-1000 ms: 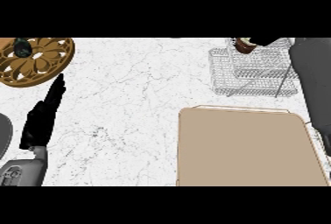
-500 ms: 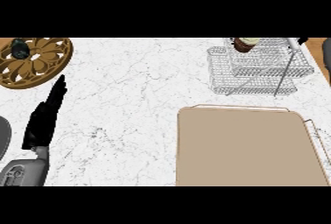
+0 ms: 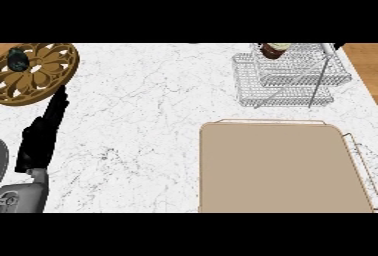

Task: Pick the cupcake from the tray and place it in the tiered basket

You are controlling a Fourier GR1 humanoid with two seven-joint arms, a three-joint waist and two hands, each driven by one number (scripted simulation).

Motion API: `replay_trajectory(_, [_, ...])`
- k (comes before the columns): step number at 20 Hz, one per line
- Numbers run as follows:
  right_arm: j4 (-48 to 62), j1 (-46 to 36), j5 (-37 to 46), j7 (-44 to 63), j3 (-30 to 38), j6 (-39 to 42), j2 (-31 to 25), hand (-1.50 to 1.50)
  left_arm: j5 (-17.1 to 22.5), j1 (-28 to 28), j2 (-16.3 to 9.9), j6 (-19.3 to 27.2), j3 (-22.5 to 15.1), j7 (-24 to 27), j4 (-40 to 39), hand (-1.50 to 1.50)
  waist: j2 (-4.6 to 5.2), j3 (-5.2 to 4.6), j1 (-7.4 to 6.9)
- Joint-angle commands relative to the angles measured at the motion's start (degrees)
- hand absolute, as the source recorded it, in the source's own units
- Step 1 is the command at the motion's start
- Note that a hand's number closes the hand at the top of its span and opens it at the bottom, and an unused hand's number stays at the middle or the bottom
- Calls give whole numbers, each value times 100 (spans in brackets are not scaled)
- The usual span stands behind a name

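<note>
The cupcake (image 3: pixel 274 49), pale cream on top, sits in the upper tier of the wire tiered basket (image 3: pixel 288 82) at the back right, cut by the view's top edge. The beige tray (image 3: pixel 284 167) lies bare at the front right. My left hand (image 3: pixel 43 135) rests at the left edge, fingers straight and pointing up the counter, holding nothing. Only a small dark tip (image 3: pixel 338 46) shows beside the basket's top right corner; it seems to be the end of my right hand, apart from the cupcake.
A carved round wooden plate (image 3: pixel 40 75) lies at the back left with a small dark object (image 3: pixel 18 60) on it. White marble counter (image 3: pixel 148 115) spreads between the left hand and the tray. A wooden strip (image 3: pixel 363 60) borders the counter at the far right.
My right forearm, which stood over the basket's right side, has drawn away out of the view at the top right. The cupcake stays in the basket. The left hand has hardly moved.
</note>
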State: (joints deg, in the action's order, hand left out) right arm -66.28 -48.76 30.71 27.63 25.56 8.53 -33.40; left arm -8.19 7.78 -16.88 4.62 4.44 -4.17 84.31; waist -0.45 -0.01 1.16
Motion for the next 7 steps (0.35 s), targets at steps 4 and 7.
replay_trajectory(4, [-1299, 1604, -1199, -198, 1080, 971, -497, -150, -97, -64, 109, 73, -27, -23, 101, 0, -2, 3, 31])
replay_trajectory(7, [-1021, 2173, -1684, -1031, 1710, 1160, -638, -150, 9, -231, -73, -174, 55, -11, 239, 0, 15, 6, -13])
